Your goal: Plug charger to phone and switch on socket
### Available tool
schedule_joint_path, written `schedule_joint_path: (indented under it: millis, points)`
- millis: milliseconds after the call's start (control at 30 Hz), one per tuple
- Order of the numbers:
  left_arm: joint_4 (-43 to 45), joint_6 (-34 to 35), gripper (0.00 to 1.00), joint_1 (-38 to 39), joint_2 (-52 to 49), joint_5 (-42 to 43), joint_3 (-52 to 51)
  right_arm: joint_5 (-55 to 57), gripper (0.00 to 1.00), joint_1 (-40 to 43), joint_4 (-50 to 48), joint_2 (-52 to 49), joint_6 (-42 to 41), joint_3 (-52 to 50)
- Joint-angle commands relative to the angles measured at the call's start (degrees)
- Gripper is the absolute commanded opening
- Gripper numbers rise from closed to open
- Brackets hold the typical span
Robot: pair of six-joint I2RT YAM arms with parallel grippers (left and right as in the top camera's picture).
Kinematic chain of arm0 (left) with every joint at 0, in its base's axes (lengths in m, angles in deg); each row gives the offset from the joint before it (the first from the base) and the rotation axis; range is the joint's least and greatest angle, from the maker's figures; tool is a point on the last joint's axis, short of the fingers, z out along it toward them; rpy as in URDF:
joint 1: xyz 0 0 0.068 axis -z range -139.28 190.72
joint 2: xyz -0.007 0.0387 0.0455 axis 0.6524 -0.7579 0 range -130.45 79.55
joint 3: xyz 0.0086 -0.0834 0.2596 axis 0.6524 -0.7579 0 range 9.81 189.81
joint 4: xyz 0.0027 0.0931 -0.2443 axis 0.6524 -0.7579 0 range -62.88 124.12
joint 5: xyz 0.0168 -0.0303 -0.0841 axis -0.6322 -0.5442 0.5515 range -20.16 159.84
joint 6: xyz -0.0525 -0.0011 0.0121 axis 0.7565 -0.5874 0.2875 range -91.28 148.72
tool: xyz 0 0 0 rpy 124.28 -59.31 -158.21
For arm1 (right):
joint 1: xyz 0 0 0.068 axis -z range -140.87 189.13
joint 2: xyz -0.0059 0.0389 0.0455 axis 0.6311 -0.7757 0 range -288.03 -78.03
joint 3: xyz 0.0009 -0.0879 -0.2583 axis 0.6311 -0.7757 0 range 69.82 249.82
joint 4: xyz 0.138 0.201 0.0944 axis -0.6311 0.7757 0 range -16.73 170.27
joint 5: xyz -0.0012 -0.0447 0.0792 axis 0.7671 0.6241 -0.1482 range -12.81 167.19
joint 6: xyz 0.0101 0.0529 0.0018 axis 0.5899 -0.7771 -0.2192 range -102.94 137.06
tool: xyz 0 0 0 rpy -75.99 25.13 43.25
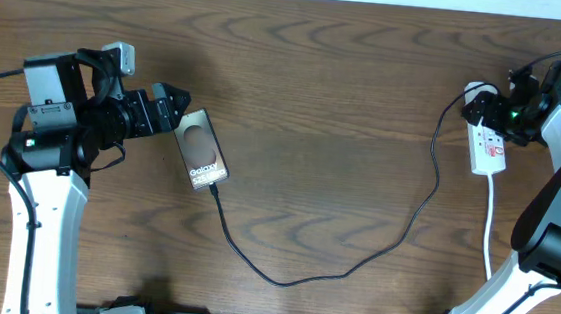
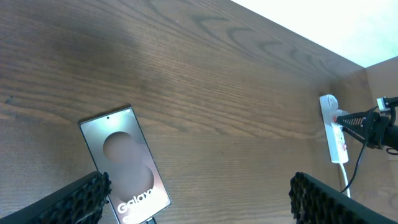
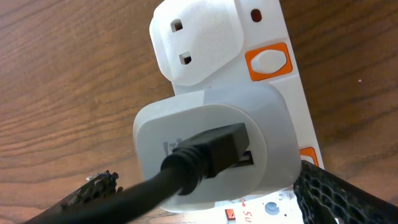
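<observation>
While the phone (image 1: 202,151) lies flat and a bit tilted left of centre in the overhead view, the charger (image 1: 281,282) meets its lower short edge. That joint is too small to say whether the tip is fully in. The left wrist view just catches that end of the phone. From there the black cable sags toward the bottom of the frame, then climbs to the socket (image 1: 488,145) at the far right. Up close it ends in a white adapter (image 3: 205,149) plugged into the strip, beside an orange switch (image 3: 267,61), on or off is anyone's guess. The right gripper (image 1: 485,108) hangs over that end, fingers (image 3: 348,199) spread wide either side of the adapter, tips in view. The left gripper (image 1: 176,104) sits by the phone's upper corner, jaws released and holding nothing. Everything rests on a dark wood table (image 1: 347,82).
</observation>
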Motion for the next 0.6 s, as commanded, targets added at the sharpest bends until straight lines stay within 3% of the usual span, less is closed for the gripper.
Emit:
schedule_joint_path:
  millis: [0, 567]
  points:
    - [-0.1, -0.6, 0.94, -0.1, 0.0, 0.7, 0.4, -4.2, 0.87, -1.5, 0.0, -2.1, -0.8, 0.7]
    - [-0.1, -0.5, 0.94, -0.1, 0.0, 0.7, 0.4, -4.9, 0.87, -1.7, -0.1, -2.1, -1.7, 0.7]
